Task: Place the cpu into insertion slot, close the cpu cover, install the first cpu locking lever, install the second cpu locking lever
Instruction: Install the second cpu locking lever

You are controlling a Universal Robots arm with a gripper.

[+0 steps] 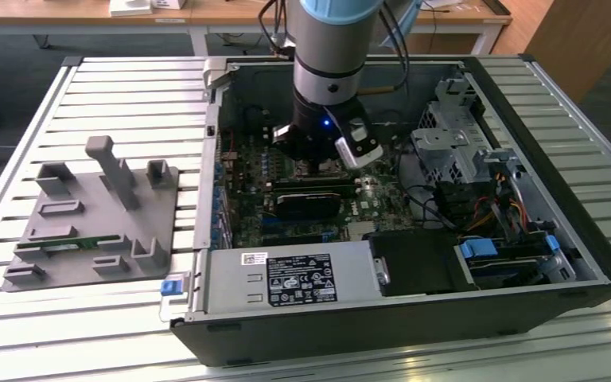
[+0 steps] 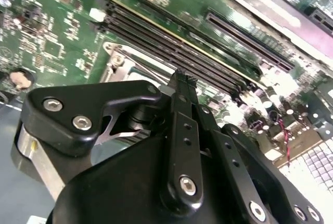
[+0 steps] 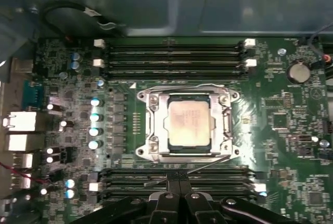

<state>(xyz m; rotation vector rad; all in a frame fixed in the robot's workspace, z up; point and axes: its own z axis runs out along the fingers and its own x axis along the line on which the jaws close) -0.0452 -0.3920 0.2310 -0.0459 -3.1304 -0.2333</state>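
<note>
CPU (image 3: pixel 190 125) sits seated in the insertion slot (image 3: pixel 156 153), pale metal face up, framed by the cpu cover (image 3: pixel 150 125), which lies flat over it with the chip showing through its central opening. Socket sits mid-motherboard (image 3: pixel 291 146), between two banks of long black memory slots (image 3: pixel 174 57).

Gripper (image 3: pixel 177 178) in the first wrist view: fingertips pressed together, no gap between them, nothing gripped. Tips hover over the memory bank on the near side of the socket, just beside the socket's edge, not on the cover itself. A thin wire lever (image 3: pixel 200 165) runs along that same socket edge, slanting out toward the fingertips; whether the tips touch it, cannot tell.

Second wrist view: gripper (image 2: pixel 179 78) fingers closed, metal socket frame (image 2: pixel 122 62) just beyond them.

Exterior view: arm (image 1: pixel 327 72) reaches straight down into the open computer case (image 1: pixel 560 263); a grey fixture plate (image 1: pixel 93 215) lies well apart at the exterior view's left.
</note>
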